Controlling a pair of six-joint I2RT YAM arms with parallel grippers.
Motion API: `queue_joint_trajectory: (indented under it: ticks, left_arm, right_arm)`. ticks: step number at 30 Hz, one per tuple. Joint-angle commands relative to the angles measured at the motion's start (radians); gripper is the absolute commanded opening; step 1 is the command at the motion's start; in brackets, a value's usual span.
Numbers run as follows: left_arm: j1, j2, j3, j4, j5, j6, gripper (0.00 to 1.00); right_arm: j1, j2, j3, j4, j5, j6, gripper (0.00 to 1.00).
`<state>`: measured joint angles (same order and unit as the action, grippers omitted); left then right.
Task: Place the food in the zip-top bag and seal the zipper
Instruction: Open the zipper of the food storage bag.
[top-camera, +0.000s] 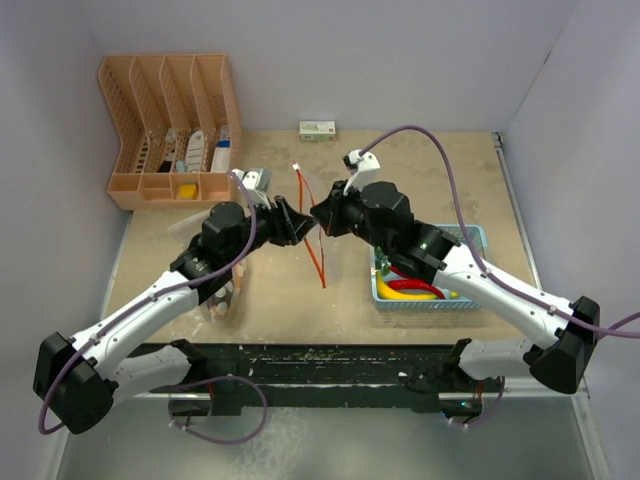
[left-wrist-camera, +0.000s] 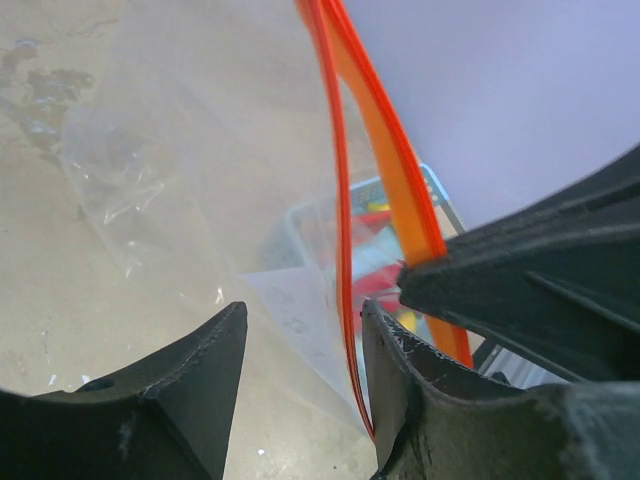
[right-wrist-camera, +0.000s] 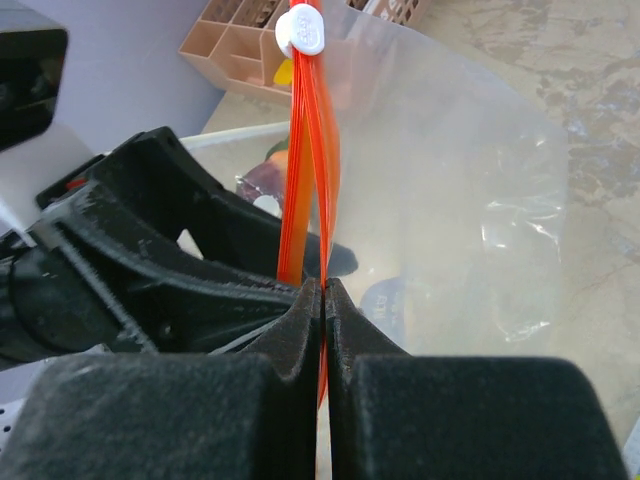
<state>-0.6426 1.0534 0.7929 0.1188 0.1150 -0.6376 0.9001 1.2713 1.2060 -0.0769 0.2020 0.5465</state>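
Right gripper (right-wrist-camera: 323, 292) clamped on the zipper (right-wrist-camera: 308, 150) of the zip-top bag (right-wrist-camera: 450, 180), left of the blue basket (top-camera: 428, 304). Left gripper (left-wrist-camera: 302, 312) part-spread around one zipper strip. Food (top-camera: 405, 290) inside the basket.

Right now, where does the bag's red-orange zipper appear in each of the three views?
Top external: the zipper, a thin slanted line at the centre.
Left wrist: slanting from top centre to lower right.
Right wrist: vertical at centre, white slider on top.
Shared landmark: the right gripper, jaws shut on it.
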Motion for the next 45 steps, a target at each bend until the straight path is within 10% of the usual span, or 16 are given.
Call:
queue_joint_trajectory:
  ticks: [1,8,24,45]
  left_arm:
    - [0.000,0.032,0.051,-0.003,-0.067,0.019,0.53]
    - [0.001,0.093,0.075,-0.007,0.041,0.049,0.00]
    - [0.000,0.025,0.533,-0.843,-0.266,0.389,0.00]
    - [0.000,0.047,0.482,-1.001,-0.427,0.394,0.00]
  right_arm:
    - [0.011,-0.022,0.030,0.028,-0.017,0.019,0.00]
    - [0.012,-0.039,0.031,-0.007,0.056,0.017,0.00]
    - [0.011,-0.038,0.053,-0.388,0.421,0.075,0.00]
    - [0.011,0.094,0.093,-0.230,0.274,-0.062,0.14]
